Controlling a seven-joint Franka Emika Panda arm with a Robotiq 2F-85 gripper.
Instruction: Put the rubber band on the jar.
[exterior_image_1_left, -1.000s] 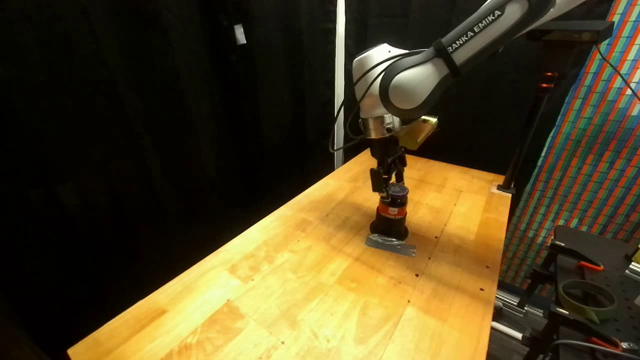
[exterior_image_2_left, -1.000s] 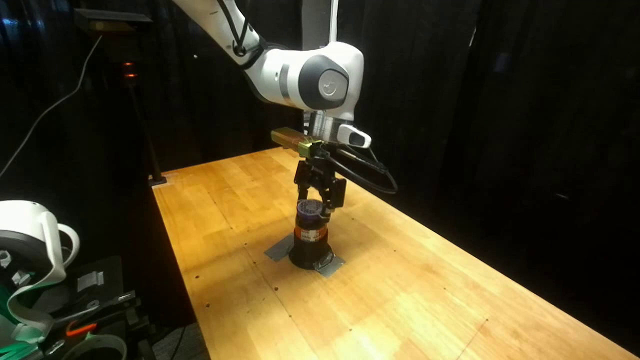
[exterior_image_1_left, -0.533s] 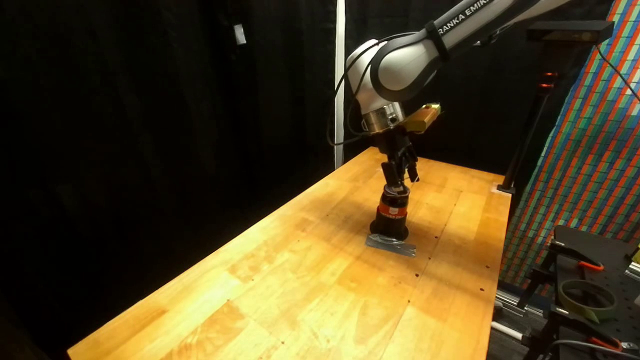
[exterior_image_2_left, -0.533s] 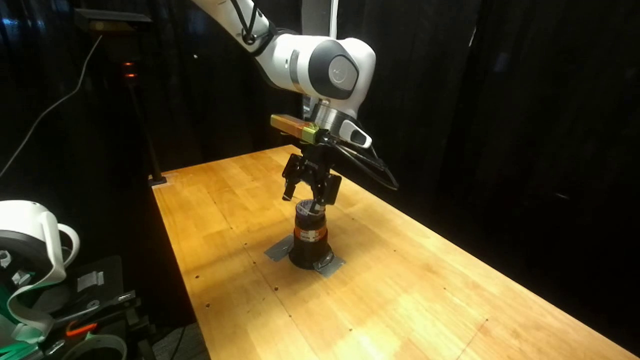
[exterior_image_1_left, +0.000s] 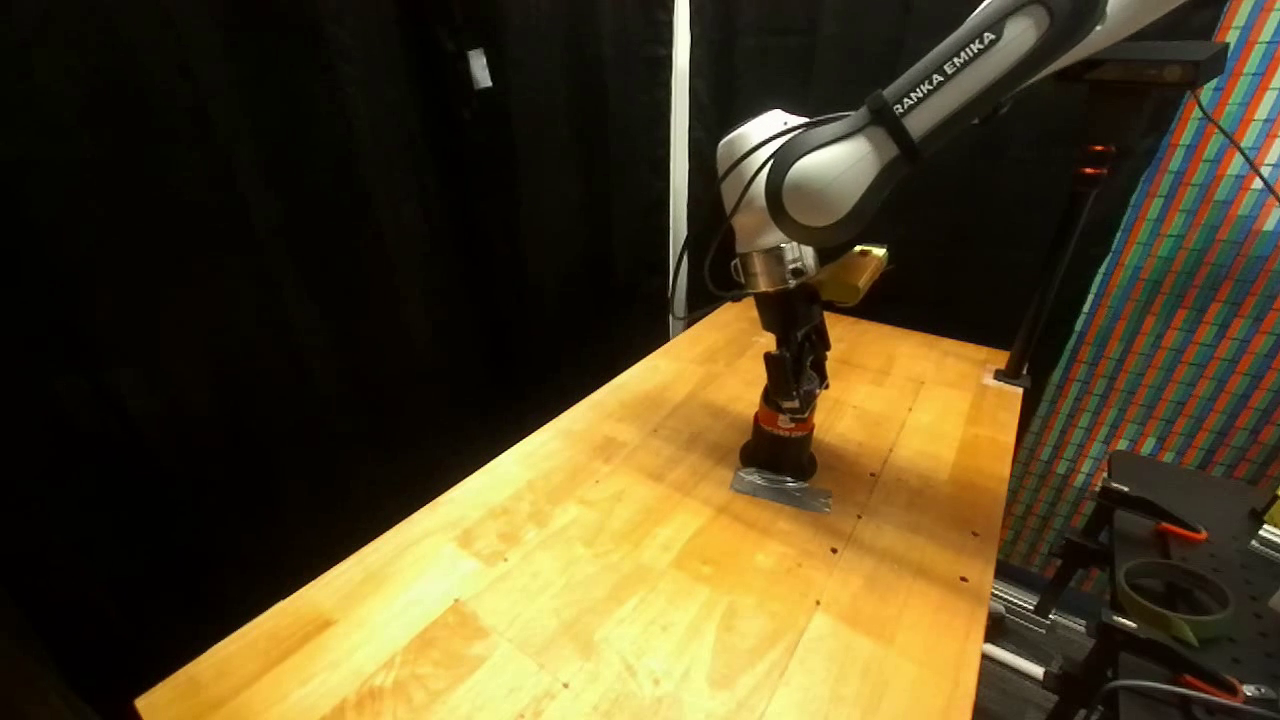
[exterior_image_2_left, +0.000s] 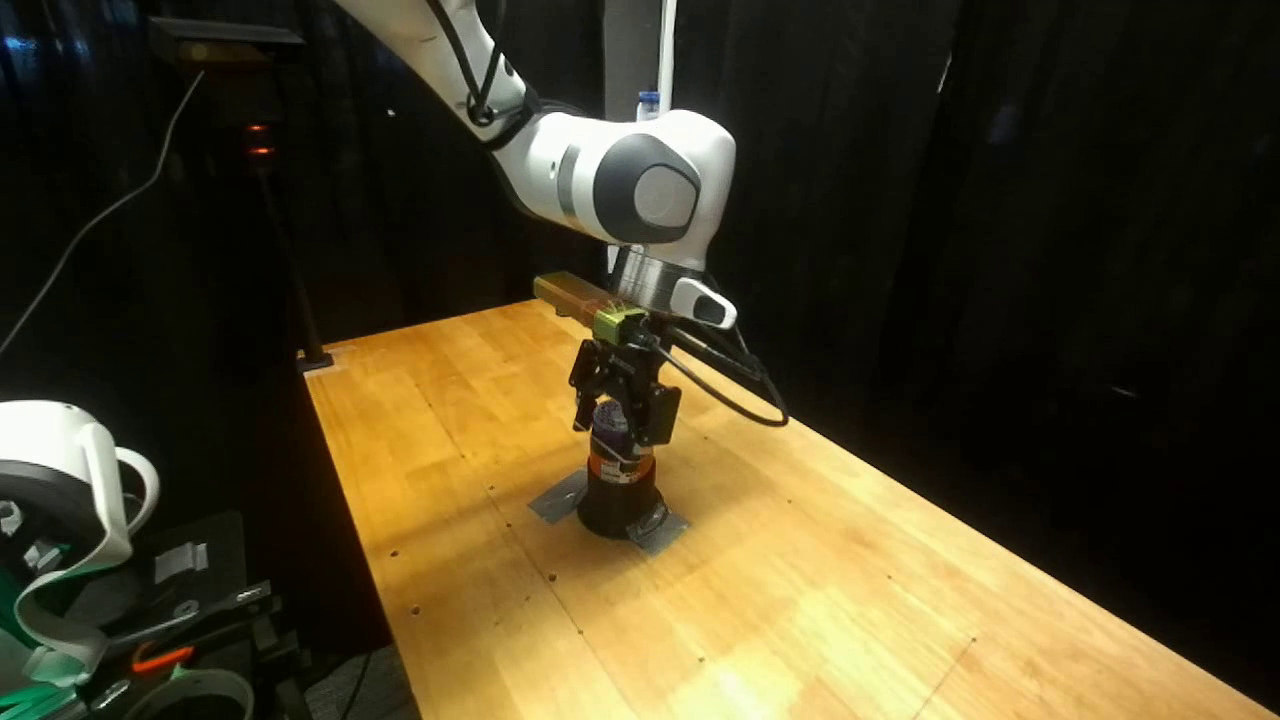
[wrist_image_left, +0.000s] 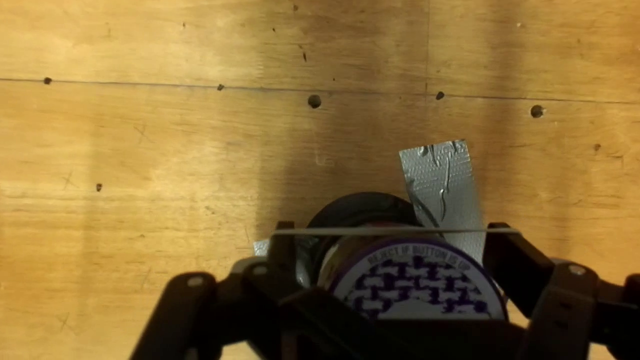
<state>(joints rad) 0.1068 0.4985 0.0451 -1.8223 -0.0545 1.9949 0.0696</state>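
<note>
Presently: gripper (wrist_image_left: 393, 235), one, jaws spread wide, rubber band (wrist_image_left: 370, 231) stretched across tips, nothing clamped. Jar (wrist_image_left: 421, 281), one, upright between jaws. Done, apparently: band mounted, jaws astride jar. Remaining: release loop onto jar, withdraw jaws. Far strand hidden; encirclement unconfirmed.

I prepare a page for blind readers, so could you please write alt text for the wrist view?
A pale rubber band is stretched between two dark, spread fingers, with a jar and its purple-and-white lid between them. A dark round base shows beneath, with grey tape on the wooden table.
</note>
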